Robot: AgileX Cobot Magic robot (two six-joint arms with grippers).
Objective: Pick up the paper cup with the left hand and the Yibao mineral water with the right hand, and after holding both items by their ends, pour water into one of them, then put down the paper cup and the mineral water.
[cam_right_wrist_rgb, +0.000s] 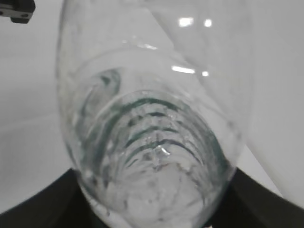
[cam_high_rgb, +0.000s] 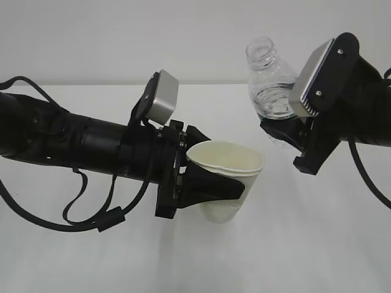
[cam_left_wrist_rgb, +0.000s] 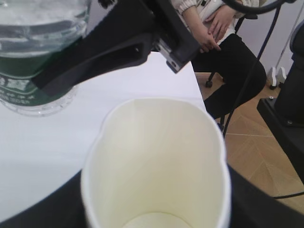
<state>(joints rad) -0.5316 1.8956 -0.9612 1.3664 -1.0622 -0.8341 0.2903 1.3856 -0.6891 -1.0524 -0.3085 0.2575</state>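
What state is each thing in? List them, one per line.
cup: held in the air by the left tool, upright, rim squeezed out of round, no water visible inside.
bottle: held in the air by the right tool, uncapped, mouth up, leaning slightly, not pouring, water inside.
left tool: shut on the cup.
right tool: shut on the bottle.

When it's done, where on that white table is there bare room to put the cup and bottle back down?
The white table is bare in front, below the paper cup in the left hand, and to the right under the Yibao mineral water in the right hand. It is crowded only in the air, between cup and bottle.
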